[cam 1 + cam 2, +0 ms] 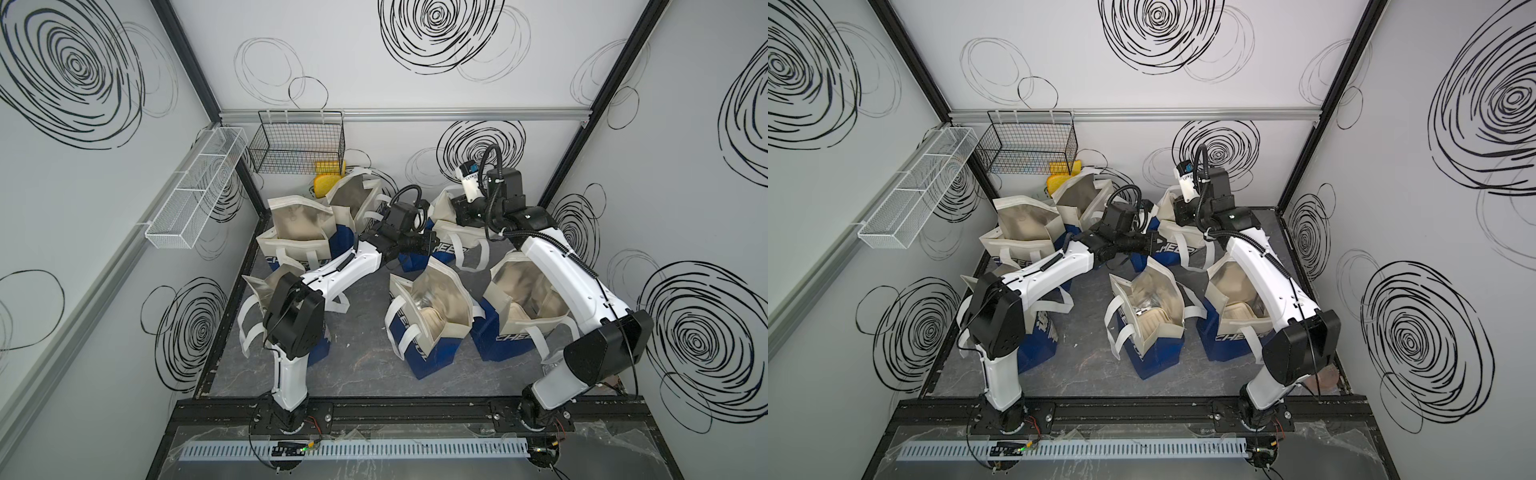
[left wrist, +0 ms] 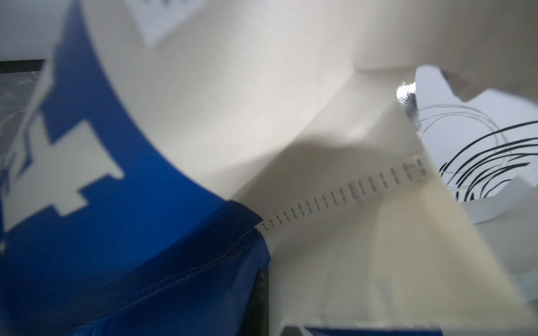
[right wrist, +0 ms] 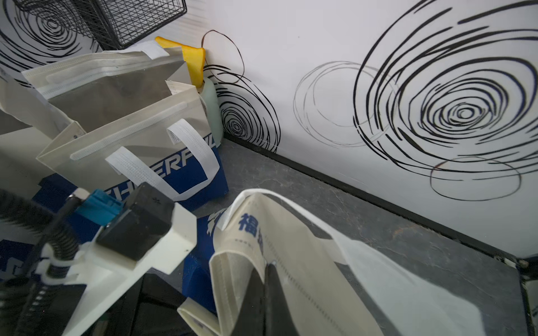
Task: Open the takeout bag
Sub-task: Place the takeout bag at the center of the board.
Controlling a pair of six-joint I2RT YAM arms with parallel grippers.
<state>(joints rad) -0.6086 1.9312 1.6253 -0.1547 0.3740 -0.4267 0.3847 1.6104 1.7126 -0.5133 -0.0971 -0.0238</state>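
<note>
At the back, the right gripper (image 3: 270,286) pinches the bag (image 3: 305,232) by its rim; the left gripper (image 1: 431,245), clamped shut, presses into it, its hold lost in blur.

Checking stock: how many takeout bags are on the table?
6 takeout bags: two back left, one front left, one centre, one front right, one back right. Others may be hidden.

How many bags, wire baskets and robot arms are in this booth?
takeout bags: 6
wire baskets: 2
robot arms: 2
Total: 10
</note>
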